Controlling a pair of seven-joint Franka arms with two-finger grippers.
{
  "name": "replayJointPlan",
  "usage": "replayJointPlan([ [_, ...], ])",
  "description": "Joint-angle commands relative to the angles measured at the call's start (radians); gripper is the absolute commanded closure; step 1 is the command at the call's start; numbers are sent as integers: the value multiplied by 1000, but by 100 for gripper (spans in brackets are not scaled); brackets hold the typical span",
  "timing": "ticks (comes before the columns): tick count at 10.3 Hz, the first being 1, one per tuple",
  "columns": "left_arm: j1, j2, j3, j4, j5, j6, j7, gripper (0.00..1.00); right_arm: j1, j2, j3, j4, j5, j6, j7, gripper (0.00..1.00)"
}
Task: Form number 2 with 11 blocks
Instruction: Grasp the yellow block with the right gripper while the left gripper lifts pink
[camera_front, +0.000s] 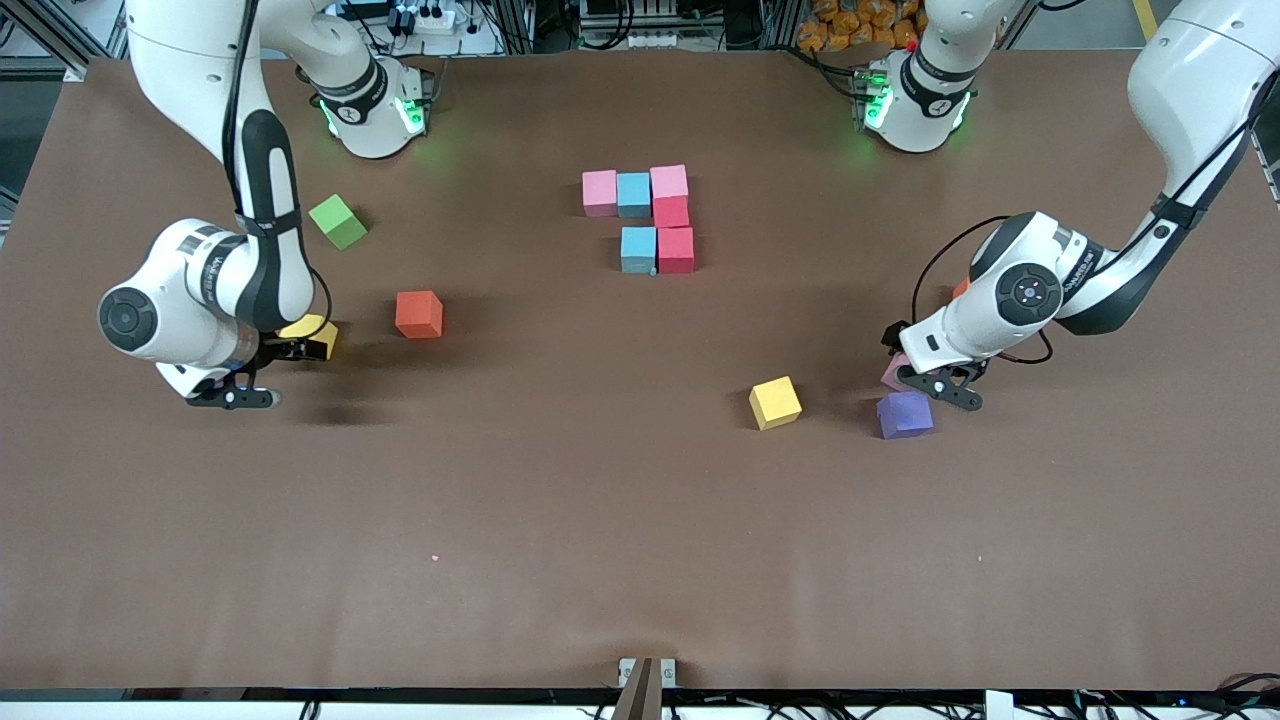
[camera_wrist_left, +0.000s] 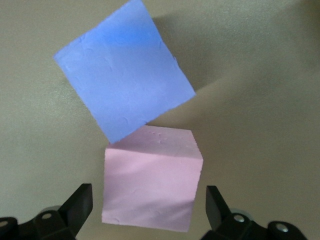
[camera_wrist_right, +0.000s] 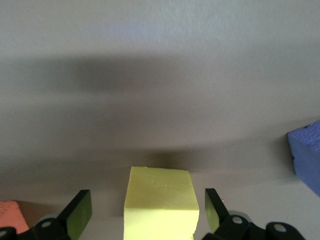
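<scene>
Pink, blue and red blocks form the 2's upper part; left hand open around a pink cube, right hand open around a yellow cube.

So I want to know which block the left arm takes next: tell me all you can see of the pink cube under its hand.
The small matte pink foam-like cube sits flat on the brown table toward the left arm's end, its surface faintly dimpled. The left hand is open, one finger either side of it with gaps, not gripping. The purple cube, turned at an angle, meets its top edge at a corner.
</scene>
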Motion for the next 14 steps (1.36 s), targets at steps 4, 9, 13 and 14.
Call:
replayJointPlan([
  [4,-35,30,11,16,50,26,-72,0,-9,-8,27,-82,17,63,3,0],
  [9,-87,24,59,18,102,26,-137,2,-31,-8,42,-85,28,66,3,0],
  [13,-26,-15,28,19,87,21,-54,83,-31,-19,41,-85,28,59,-58,63],
  [14,-24,-34,7,19,70,11,-63,88,-31,-36,41,-84,30,54,-114,72],
])
